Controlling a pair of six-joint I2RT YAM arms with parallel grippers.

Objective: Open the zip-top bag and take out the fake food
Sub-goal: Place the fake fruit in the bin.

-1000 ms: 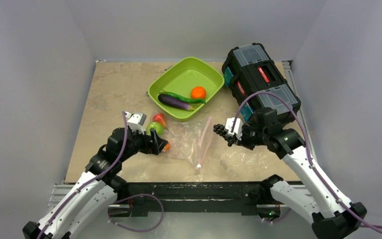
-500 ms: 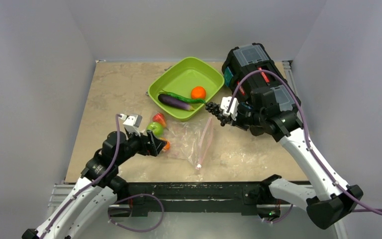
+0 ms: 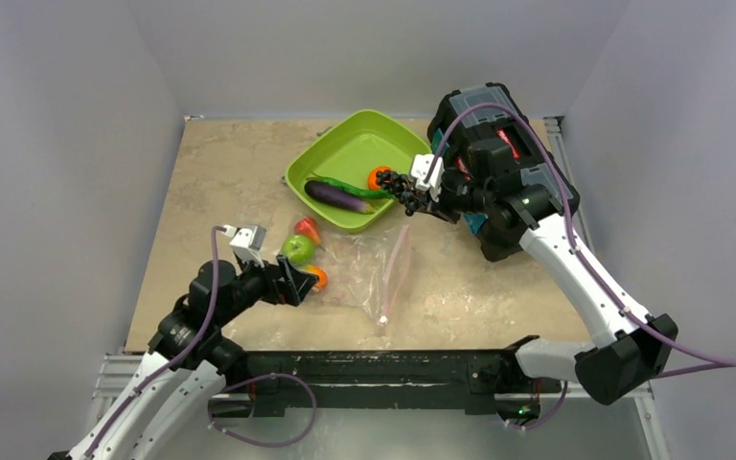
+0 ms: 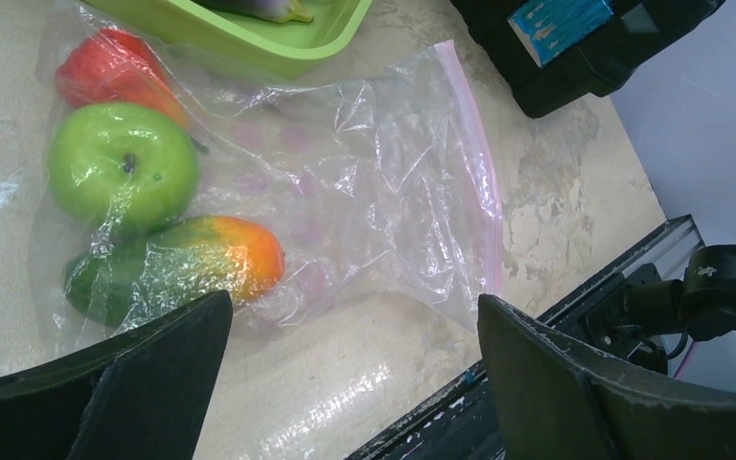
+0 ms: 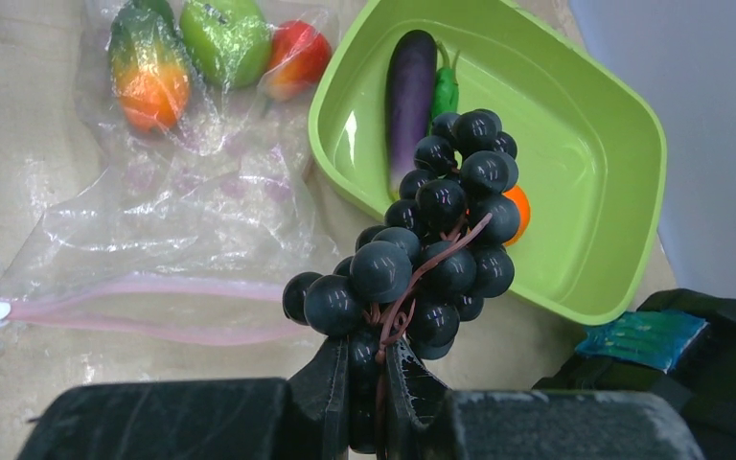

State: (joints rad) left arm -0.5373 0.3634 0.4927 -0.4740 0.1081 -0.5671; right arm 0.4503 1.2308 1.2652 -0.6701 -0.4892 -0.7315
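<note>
My right end effector [image 5: 374, 376] is clamped on the stem of the dark grapes [image 5: 436, 240], holding the bunch over the right side of the green tray [image 3: 355, 149], where the purple eggplant [image 3: 337, 195], a green pod [image 5: 444, 91] and the orange [image 5: 516, 213] lie. My left end effector [image 4: 353, 311] has its fingers wide apart, gripping nothing, well above the table [image 3: 220, 163] at the left end of the zip-top bag [image 4: 383, 192]. The bag lies flat just in front of the tray, pink zip strip to the right. More fake food [image 3: 299, 249] sits inside it: a green apple [image 4: 123, 165], a red piece [image 4: 105, 72] and an orange-green fruit [image 4: 206, 261].
</note>
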